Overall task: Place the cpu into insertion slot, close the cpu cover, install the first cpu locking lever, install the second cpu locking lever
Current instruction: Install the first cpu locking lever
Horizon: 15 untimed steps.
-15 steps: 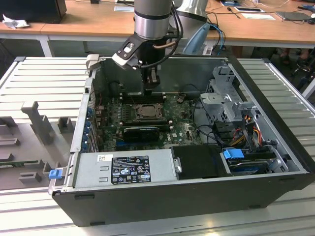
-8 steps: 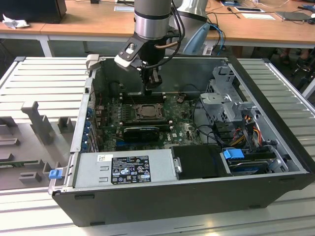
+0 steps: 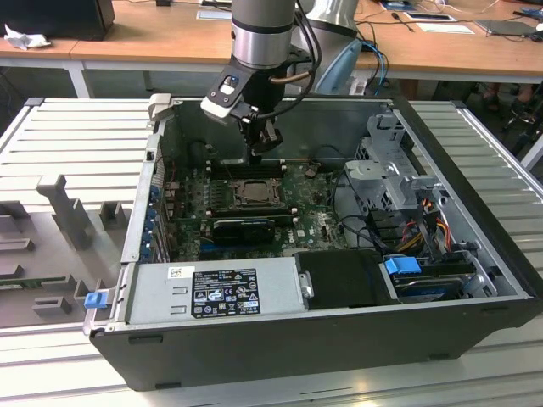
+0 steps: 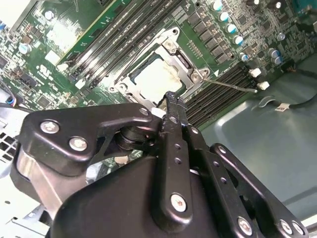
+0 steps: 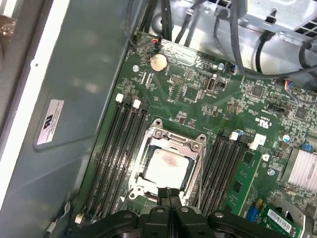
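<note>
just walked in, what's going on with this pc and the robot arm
A robot arm is working inside an open computer case. Its gripper, fingers pressed together, sits at the edge of the socket on the green motherboard. The cpu already lies in that socket, and the cpu cover looks folded down around it. In the second wrist view a thin locking lever sticks out sideways from the socket, seemingly not latched.

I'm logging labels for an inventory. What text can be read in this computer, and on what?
Black label on the power supply: too small to read.
White sticker on the case wall: blurred.
Printed marks on the motherboard: unreadable.
No text is legible.
</note>
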{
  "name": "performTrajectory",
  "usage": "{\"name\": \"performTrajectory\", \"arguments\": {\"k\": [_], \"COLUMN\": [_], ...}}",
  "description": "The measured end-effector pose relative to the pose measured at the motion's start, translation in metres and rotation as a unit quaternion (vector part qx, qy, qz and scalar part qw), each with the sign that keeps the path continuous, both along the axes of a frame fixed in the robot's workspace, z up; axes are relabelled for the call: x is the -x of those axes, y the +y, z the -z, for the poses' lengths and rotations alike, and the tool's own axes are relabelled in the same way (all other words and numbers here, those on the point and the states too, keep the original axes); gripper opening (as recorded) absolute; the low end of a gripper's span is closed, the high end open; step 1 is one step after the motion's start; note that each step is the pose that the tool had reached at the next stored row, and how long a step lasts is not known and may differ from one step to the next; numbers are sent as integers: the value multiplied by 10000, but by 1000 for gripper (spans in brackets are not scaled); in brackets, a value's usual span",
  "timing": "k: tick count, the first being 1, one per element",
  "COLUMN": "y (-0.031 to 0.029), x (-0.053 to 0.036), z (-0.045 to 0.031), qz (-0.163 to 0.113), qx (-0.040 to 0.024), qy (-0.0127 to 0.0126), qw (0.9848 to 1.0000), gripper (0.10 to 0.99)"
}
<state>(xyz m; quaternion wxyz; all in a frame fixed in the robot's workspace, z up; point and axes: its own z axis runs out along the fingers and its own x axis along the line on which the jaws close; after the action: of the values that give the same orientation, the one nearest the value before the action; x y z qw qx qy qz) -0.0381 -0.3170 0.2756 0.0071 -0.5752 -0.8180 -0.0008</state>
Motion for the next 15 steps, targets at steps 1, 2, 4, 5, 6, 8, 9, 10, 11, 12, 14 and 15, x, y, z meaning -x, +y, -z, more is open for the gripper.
{"name": "performTrajectory", "arguments": {"k": [1,2,4,5,6,8,9,10,11,12,14,15], "y": [0,0,0,0,0,0,0,0,0,0,0,0], "x": [0,0,0,0,0,0,0,0,0,0,0,0], "z": [0,0,0,0,0,0,0,0,0,0,1,1], "qz": [-47,-105,-260,-341,-430,-645,-685,-726,-818,-880,-1111,-1188], "qx": [0,0,0,0,0,0,0,0,0,0,0,0], "qy": [0,0,0,0,0,0,0,0,0,0,0,0], "qw": [10000,9999,9997,9994,9991,9979,9977,9974,9967,9961,9938,9929], "gripper": [106,106,106,106,106,106,106,106,106,106,106,106]}}
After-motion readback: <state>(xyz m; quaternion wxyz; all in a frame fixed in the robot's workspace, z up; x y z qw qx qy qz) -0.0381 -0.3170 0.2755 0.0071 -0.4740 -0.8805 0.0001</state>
